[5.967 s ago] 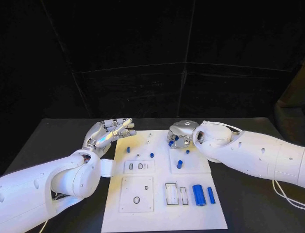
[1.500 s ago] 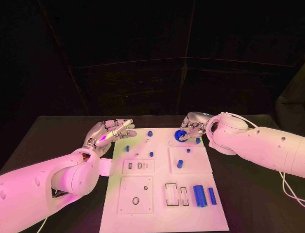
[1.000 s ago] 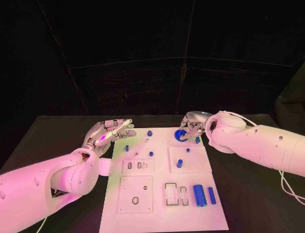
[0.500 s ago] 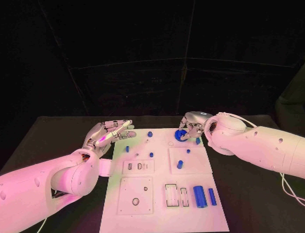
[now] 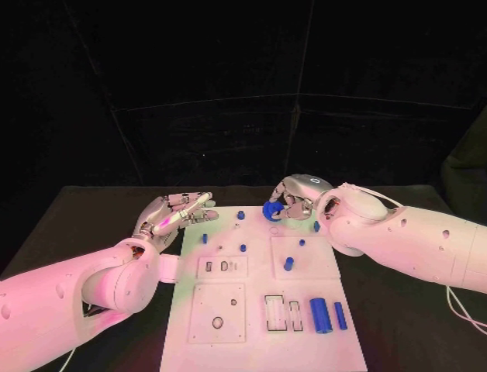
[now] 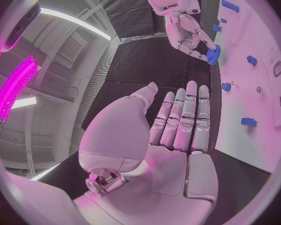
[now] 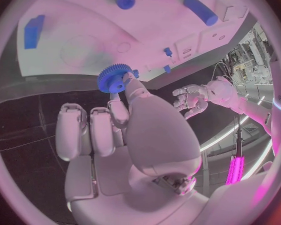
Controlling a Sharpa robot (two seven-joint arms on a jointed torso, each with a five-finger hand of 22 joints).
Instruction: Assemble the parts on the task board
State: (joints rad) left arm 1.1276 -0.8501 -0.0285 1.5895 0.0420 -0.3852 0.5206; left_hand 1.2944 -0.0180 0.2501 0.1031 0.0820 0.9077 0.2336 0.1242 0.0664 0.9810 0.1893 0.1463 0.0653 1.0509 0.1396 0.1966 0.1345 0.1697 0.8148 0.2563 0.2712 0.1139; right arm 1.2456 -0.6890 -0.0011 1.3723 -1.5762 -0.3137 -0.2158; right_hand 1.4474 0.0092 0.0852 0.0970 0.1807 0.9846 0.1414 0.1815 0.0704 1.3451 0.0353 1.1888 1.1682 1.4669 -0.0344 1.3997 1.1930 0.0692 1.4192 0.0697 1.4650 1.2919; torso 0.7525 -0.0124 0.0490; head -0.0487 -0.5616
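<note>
Your right hand [image 5: 294, 198] pinches a small blue toothed gear [image 5: 273, 209] above the white task board's [image 5: 260, 325] upper edge; your left hand [image 5: 174, 213] hovers at centre-left, fingers spread, holding nothing.

Smooth white arm shells w/ small round holes, silver jointed robot hand [image 5: 174, 213] each (thin cable by right arm).
</note>
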